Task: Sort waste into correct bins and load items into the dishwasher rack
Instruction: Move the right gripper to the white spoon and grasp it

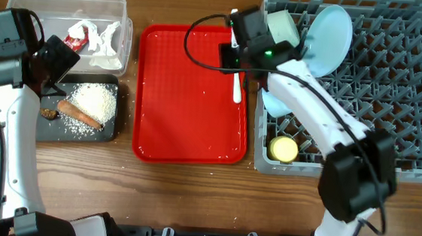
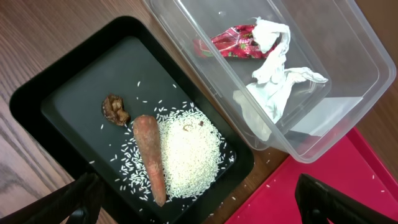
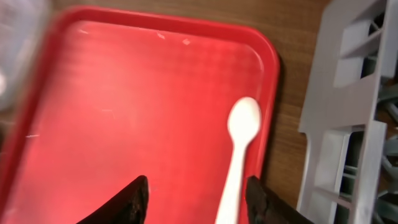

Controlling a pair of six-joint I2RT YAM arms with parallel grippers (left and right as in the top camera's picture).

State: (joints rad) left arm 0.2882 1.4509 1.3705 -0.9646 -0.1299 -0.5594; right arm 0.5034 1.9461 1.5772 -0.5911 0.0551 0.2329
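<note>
The white plastic spoon [image 1: 237, 88] lies on the red tray's right side; it also shows in the right wrist view [image 3: 238, 155]. My right gripper [image 3: 196, 199] is open well above the tray, the spoon's handle near its right finger. The grey rack [image 1: 416, 96] holds the pale blue plate [image 1: 330, 37], a blue-green bowl [image 1: 276, 102] and the yellow cup [image 1: 283, 148]. My left gripper [image 2: 199, 202] is open and empty above the black tray [image 2: 74, 93], which holds rice [image 2: 186, 152], the carrot stick [image 2: 151, 155] and a brown scrap [image 2: 115, 109]. The clear tub [image 2: 348, 74] holds the red wrapper [image 2: 233, 43] and white paper [image 2: 277, 71].
The flat red serving tray [image 1: 190, 94] lies mid-table between the bins and the rack. A few rice grains lie scattered on it and on the wood. The right arm reaches across the rack's left part.
</note>
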